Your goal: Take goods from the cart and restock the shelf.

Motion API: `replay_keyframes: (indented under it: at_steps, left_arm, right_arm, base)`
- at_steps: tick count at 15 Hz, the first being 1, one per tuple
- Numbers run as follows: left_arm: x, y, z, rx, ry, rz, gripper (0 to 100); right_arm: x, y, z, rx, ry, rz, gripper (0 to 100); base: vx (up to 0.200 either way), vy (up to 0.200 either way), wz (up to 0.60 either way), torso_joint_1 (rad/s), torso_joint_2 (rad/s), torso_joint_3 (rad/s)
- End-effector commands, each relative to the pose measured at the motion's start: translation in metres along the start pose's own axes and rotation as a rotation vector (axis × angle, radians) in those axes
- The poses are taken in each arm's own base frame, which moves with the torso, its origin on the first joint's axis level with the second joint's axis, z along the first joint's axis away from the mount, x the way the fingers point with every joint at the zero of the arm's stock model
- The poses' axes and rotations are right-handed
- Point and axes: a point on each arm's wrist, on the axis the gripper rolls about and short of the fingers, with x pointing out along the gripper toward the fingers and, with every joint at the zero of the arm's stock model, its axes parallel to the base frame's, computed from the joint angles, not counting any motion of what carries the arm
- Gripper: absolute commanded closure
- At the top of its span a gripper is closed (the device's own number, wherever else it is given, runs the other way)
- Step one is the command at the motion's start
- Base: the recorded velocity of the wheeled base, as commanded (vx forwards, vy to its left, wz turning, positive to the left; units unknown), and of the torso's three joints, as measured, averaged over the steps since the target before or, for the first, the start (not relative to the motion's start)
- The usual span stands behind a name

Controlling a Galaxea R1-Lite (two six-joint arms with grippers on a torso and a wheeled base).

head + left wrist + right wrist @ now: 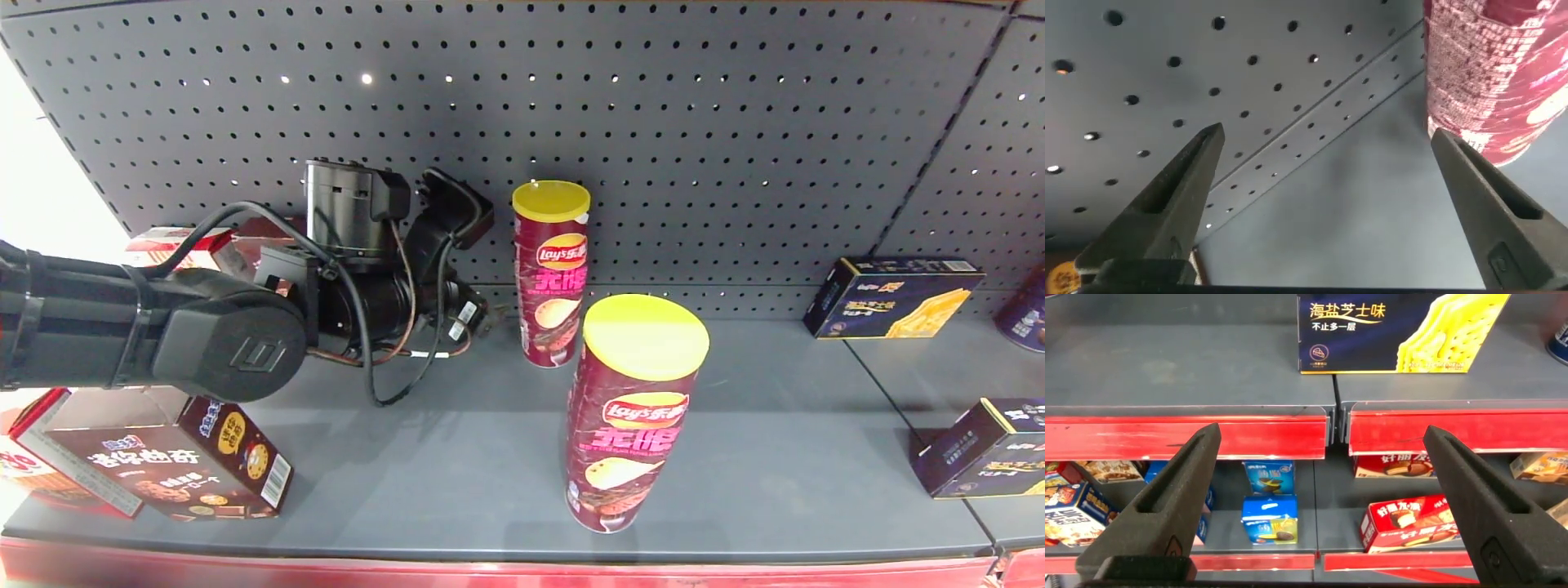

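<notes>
Two maroon chip cans with yellow lids stand upright on the grey shelf (457, 457): the rear can (551, 273) near the pegboard, the front can (633, 416) closer to the shelf edge. My left arm's wrist (367, 269) hangs over the shelf just left of the rear can. My left gripper (1327, 135) is open and holds nothing. The rear can (1498, 73) stands just past one fingertip, not between the fingers. My right gripper (1321, 431) is open and empty, in front of the shelf's red front edge (1249, 433).
A brown cookie box (180, 457) and a red box (33, 478) lie at the shelf's front left, under my left arm. Dark blue cracker boxes (894, 298) (988, 449) sit to the right. The pegboard (653, 122) closes the back. Lower shelves hold several snack boxes (1270, 518).
</notes>
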Motion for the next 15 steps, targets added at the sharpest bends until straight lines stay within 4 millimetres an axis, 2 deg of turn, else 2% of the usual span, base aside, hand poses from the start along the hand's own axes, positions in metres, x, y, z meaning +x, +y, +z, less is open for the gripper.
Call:
replay_keyframes:
  at_steps: [1,15]
  left_arm:
    - [0.009,-0.003,-0.005,-0.001,0.010,0.009,0]
    - [0.023,-0.018,0.000,0.009,-0.009,-0.023,0]
  right_arm:
    - [0.000,0.000,0.000,0.000,0.001,0.000,0]
    - [0.000,0.000,0.000,0.000,0.001,0.000,0]
  base:
    - [0.000,0.000,0.00,0.000,0.00,0.000]
    - [0.000,0.000,0.00,0.000,0.00,0.000]
